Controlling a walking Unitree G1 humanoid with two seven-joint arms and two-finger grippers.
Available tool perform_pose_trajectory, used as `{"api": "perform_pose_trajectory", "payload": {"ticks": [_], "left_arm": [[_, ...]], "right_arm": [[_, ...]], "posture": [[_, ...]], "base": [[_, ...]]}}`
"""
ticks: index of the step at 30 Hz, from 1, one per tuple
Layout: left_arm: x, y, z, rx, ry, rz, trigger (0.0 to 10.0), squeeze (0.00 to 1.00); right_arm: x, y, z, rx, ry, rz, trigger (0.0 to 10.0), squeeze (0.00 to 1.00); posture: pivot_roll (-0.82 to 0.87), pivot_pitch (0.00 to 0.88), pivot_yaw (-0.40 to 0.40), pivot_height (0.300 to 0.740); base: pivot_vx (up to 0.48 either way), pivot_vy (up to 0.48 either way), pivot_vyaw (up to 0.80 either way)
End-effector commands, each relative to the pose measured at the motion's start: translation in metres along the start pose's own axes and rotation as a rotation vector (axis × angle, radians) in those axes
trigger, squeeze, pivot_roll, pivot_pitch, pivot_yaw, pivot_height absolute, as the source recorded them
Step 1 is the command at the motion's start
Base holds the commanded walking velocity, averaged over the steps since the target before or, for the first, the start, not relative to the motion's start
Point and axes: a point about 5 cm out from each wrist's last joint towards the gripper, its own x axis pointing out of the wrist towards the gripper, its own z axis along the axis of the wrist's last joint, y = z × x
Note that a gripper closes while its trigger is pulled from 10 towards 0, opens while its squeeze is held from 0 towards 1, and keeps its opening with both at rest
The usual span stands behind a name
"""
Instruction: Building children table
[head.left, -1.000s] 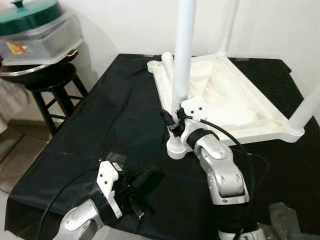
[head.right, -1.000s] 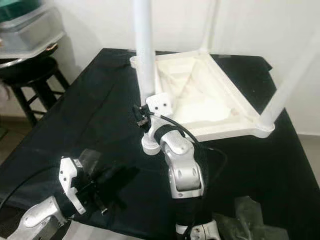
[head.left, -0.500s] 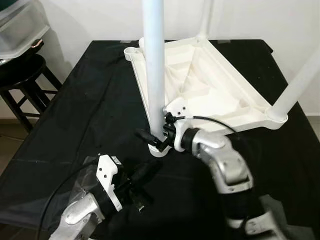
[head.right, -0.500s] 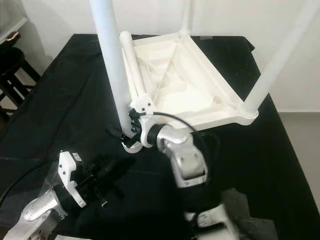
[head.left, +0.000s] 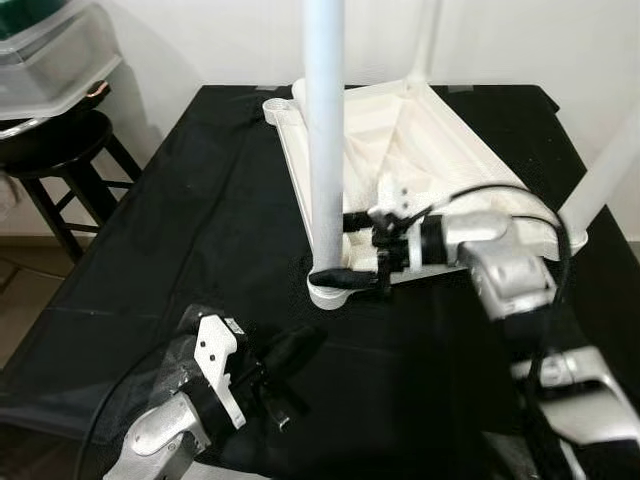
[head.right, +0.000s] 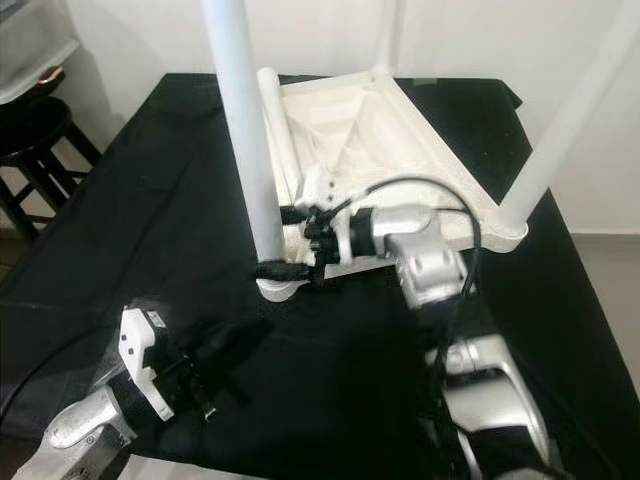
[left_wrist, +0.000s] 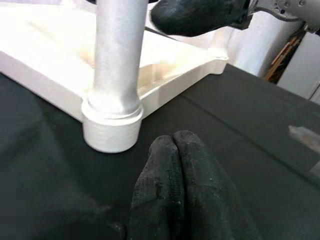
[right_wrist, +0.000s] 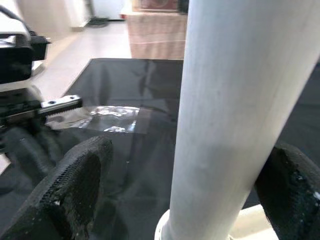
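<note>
A white children's table (head.left: 450, 170) lies upside down on a black cloth, its legs pointing up. The near-left leg (head.left: 325, 130) stands in its corner socket (head.left: 330, 292). My right gripper (head.left: 345, 248) reaches in from the right and is open, with one finger on each side of this leg just above the socket. In the right wrist view the leg (right_wrist: 225, 125) stands between the fingers (right_wrist: 75, 185), with a gap on one side. My left gripper (head.left: 305, 345) is shut and holds nothing, low over the cloth short of the socket (left_wrist: 110, 135). A loose leg (head.right: 275, 120) lies along the table's rim.
A black stool (head.left: 60, 150) at the left carries a clear lidded container (head.left: 50, 60). A clear plastic bag (head.left: 150, 390) lies on the cloth by my left arm. Two more legs (head.left: 610, 170) stand up at the far and right corners. A white wall is behind.
The camera view has shifted. My right arm has swung out to the right while its gripper stays at the base of the leg. The left gripper has kept its place.
</note>
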Motion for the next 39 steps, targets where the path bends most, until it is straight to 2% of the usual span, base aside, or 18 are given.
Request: {"api": "perform_pose_trajectory", "payload": {"ticks": [1, 2, 3, 4, 5, 15, 22, 23, 26, 27, 29, 30, 33, 34, 35, 36, 39], "left_arm": [[-0.004, -0.001, -0.001, 0.014, 0.014, 0.001, 10.0, 0.0], [-0.005, -0.001, -0.001, 0.018, 0.017, 0.004, 10.0, 0.0], [-0.005, -0.001, -0.001, 0.022, 0.021, 0.007, 10.0, 0.0], [-0.006, -0.001, -0.001, 0.026, 0.023, 0.011, 10.0, 0.0], [-0.007, -0.001, -0.001, 0.03, 0.026, 0.014, 10.0, 0.0], [-0.009, -0.002, -0.002, 0.041, 0.033, 0.026, 10.0, 0.0], [-0.009, -0.003, -0.002, 0.042, 0.033, 0.028, 10.0, 0.0], [-0.008, -0.003, -0.002, 0.042, 0.032, 0.028, 10.0, 0.0], [-0.008, -0.003, -0.002, 0.042, 0.032, 0.028, 10.0, 0.0], [-0.008, -0.003, -0.002, 0.042, 0.027, 0.032, 10.0, 0.0], [-0.008, -0.003, -0.002, 0.042, 0.027, 0.032, 10.0, 0.0], [-0.008, -0.001, -0.001, 0.042, 0.021, 0.037, 10.0, 0.0], [-0.008, -0.001, -0.001, 0.042, 0.021, 0.037, 10.0, 0.0], [-0.008, 0.002, -0.002, 0.039, 0.021, 0.038, 10.0, 0.0], [-0.008, 0.002, -0.002, 0.039, 0.021, 0.038, 10.0, 0.0], [-0.006, 0.005, -0.003, 0.029, 0.024, 0.024, 10.0, 0.0], [-0.005, 0.005, -0.003, 0.029, 0.024, 0.019, 10.0, 0.0]], "right_arm": [[0.004, 0.004, -0.006, 0.015, -0.004, 0.066, 10.0, 0.0], [0.004, 0.004, -0.006, 0.021, -0.011, 0.084, 10.0, 0.0], [0.003, 0.003, -0.007, 0.021, -0.015, 0.107, 3.1, 0.0], [0.003, 0.002, -0.007, 0.022, -0.017, 0.122, 0.7, 0.0], [0.002, 0.002, -0.008, 0.028, -0.02, 0.135, 0.0, 0.0], [-0.006, -0.004, -0.012, 0.051, -0.01, 0.166, 0.0, 0.0], [-0.005, -0.004, -0.026, 0.049, 0.02, 0.067, 0.0, 0.0], [-0.001, -0.002, -0.033, 0.063, 0.037, -0.012, 0.0, 0.0], [-0.001, -0.002, -0.033, 0.063, 0.037, -0.012, 0.0, 0.0], [0.021, 0.012, -0.055, 0.161, 0.043, -0.225, 0.0, 0.0], [0.021, 0.012, -0.055, 0.161, 0.043, -0.225, 0.0, 0.0], [0.048, 0.051, -0.082, 0.3, 0.086, -0.467, 0.0, 0.0], [0.048, 0.051, -0.082, 0.3, 0.086, -0.467, 0.0, 0.0], [0.053, 0.068, -0.084, 0.385, 0.104, -0.68, 0.0, 0.0], [0.053, 0.068, -0.084, 0.385, 0.104, -0.68, 0.0, 0.0], [0.054, 0.077, -0.082, 0.389, 0.145, -0.823, 0.0, 0.0], [0.057, 0.074, -0.082, 0.359, 0.158, -0.821, 0.0, 0.0]], "posture": [[0.09, 0.194, 0.058, 0.74], [0.09, 0.193, 0.06, 0.74], [0.09, 0.193, 0.063, 0.74], [0.09, 0.193, 0.063, 0.74], [0.09, 0.193, 0.064, 0.74], [0.09, 0.194, 0.069, 0.74], [0.08, 0.199, 0.07, 0.74], [0.07, 0.205, 0.048, 0.74], [0.07, 0.205, 0.048, 0.74], [0.05, 0.204, 0.023, 0.74], [0.05, 0.204, 0.023, 0.74], [0.05, 0.213, 0.053, 0.74], [0.05, 0.213, 0.053, 0.74], [0.02, 0.19, 0.06, 0.74], [0.02, 0.19, 0.06, 0.74], [0.03, 0.189, 0.049, 0.74], [0.03, 0.189, 0.049, 0.74]], "base": [[0.0, 0.0, 0.0], [0.0, 0.0, 0.0], [0.0, 0.0, 0.0], [0.0, 0.0, 0.0], [0.0, 0.0, 0.0], [0.0, 0.0, 0.0], [0.0, 0.0, 0.0], [0.0, 0.0, 0.0], [0.0, 0.0, 0.0], [0.0, 0.0, 0.0], [0.0, 0.0, 0.0], [0.0, 0.0, 0.0], [0.0, 0.0, 0.0], [0.0, 0.0, 0.0], [0.0, 0.0, 0.0], [0.0, 0.0, 0.0], [0.0, 0.0, 0.0]]}}
